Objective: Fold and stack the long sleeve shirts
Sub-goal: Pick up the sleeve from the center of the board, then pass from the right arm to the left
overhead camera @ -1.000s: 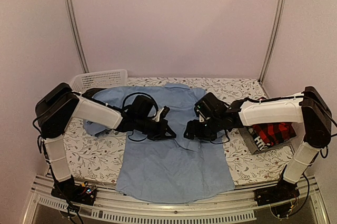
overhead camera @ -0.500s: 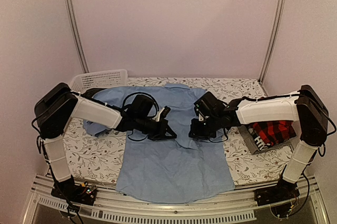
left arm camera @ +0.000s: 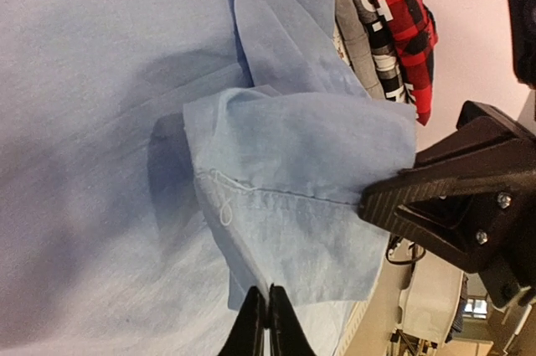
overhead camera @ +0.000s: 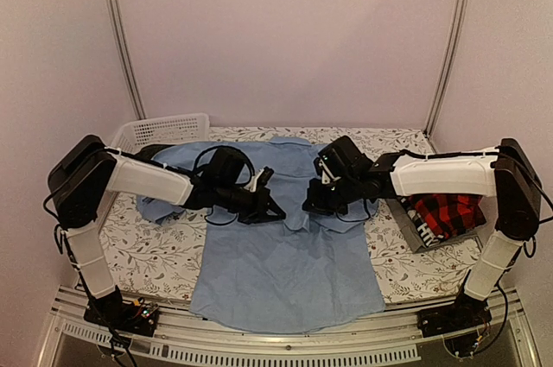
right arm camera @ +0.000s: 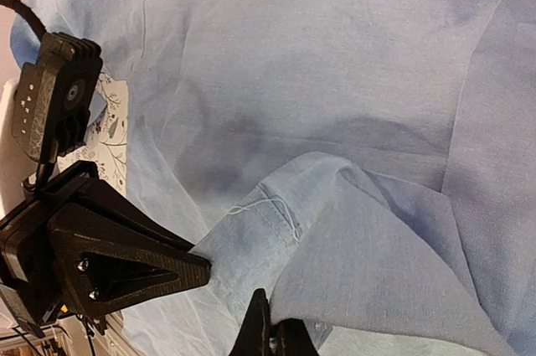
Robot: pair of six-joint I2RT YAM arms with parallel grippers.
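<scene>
Left gripper (overhead camera: 274, 211) has its fingers pressed together on a folded flap of the light blue shirt (overhead camera: 285, 276), just left of the middle of the top view. In the left wrist view its two fingertips (left arm camera: 266, 324) meet at the bottom edge of the frame, nipping the flap's lower hem. Right gripper (overhead camera: 308, 206) is likewise clamped on the same flap, just right of the middle, so the two sets of black tips sit close together but apart, with the raised cloth between them. The right wrist view shows its own tips (right arm camera: 272, 332) closed on the cloth at the bottom centre, and the left gripper (right arm camera: 126, 265) pinching the flap's stitched edge at lower left.

The light blue shirt lies spread across the centre of the table (overhead camera: 147, 250), collar toward the top of the frame and hem at the lower centre near the table's front edge. One sleeve is bunched at the left under the left arm.

At the right edge of the table the red-and-black plaid shirt (overhead camera: 448, 213) lies folded in a grey bin, beside a black garment whose white lettering shows in the left wrist view's upper right. A white lattice basket (overhead camera: 162, 130) stands at the upper left.
</scene>
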